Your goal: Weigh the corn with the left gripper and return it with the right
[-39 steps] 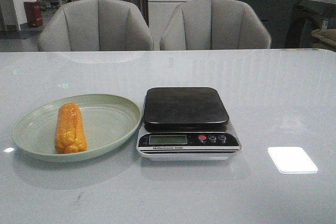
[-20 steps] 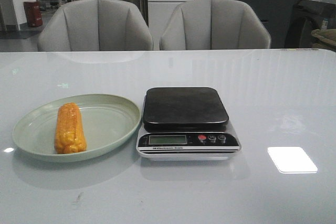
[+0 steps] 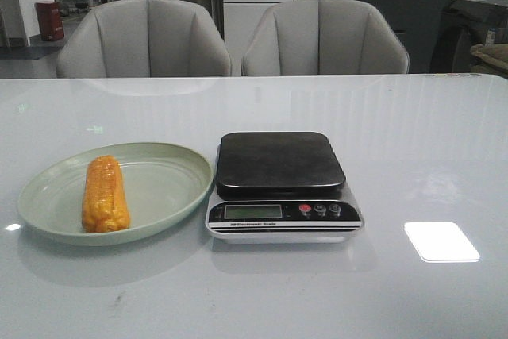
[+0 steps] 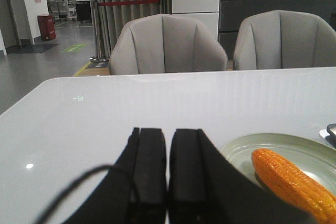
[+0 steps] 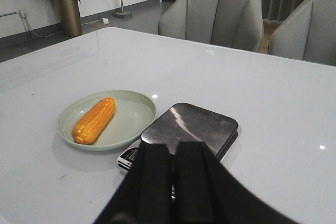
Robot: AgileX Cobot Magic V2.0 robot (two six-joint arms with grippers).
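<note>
Corn lies on its side on the left part of a pale green plate, its length running away from the robot, orange-yellow kernels in neat rows. The plate sits on the left of the glossy white tabletop, its right rim just beside a kitchen scale. The scale's black platform is bare, and below it a small display and three round buttons face the robot. To the right of the scale a bright square of light reflects off the tabletop. Behind the far edge stand two grey padded chairs, side by side. Neither arm shows in the front view. In the left wrist view the left hand is clenched, its two black fingers pressed together with nothing between them, close to the plate's rim and apart from the corn. In the right wrist view the right hand is likewise clenched on nothing, raised above the tabletop near the scale's front edge.
</note>
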